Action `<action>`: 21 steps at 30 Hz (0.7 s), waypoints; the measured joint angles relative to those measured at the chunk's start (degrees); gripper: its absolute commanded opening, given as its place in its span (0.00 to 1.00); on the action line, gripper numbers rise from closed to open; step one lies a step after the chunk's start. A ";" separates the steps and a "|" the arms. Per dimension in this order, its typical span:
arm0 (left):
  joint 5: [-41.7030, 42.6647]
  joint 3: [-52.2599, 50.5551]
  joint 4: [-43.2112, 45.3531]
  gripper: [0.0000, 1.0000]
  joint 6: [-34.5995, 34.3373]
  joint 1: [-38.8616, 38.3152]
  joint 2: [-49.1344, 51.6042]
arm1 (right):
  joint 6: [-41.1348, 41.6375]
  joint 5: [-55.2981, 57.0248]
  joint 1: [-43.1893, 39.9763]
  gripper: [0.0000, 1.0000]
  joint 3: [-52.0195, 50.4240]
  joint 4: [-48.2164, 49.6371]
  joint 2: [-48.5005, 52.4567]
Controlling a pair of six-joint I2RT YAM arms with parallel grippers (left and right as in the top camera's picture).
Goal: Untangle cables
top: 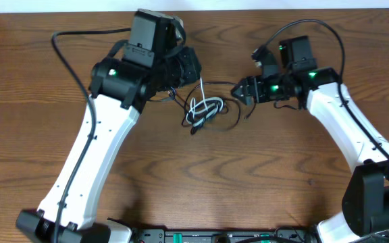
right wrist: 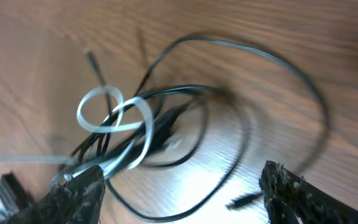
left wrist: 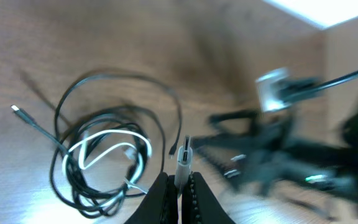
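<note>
Over the wooden table [top: 248, 175], thin black cords [left wrist: 117, 76] and a white cord [top: 206, 104] hang knotted.
Left pincer [left wrist: 180, 179] pinches the white plug [left wrist: 184, 158]; right pincer [right wrist: 179, 186] gapes wide. Pull slowly.

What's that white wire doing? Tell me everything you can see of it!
The thin white cord looks like smooth, bendy plastic. Most of it hangs curled in a few small loops above the brown wooden table, mixed in with thin black cords that cross over and around it. One end has a small pale plug. The plug stands upright, pinched in the shut left pincer. The loops look slack, not pulled tight.
</note>
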 measured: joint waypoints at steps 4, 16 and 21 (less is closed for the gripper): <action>-1.79 -0.07 -3.37 0.38 4.22 0.00 4.61 | 0.04 0.44 -3.04 0.79 0.02 -1.81 0.00; -7.63 -0.26 -7.65 0.77 13.27 0.00 11.34 | 0.04 0.96 -4.83 0.86 0.02 -3.56 0.00; -6.73 -0.26 -13.05 0.75 16.59 -0.17 11.34 | 0.07 2.21 -4.85 0.87 0.02 -3.63 0.00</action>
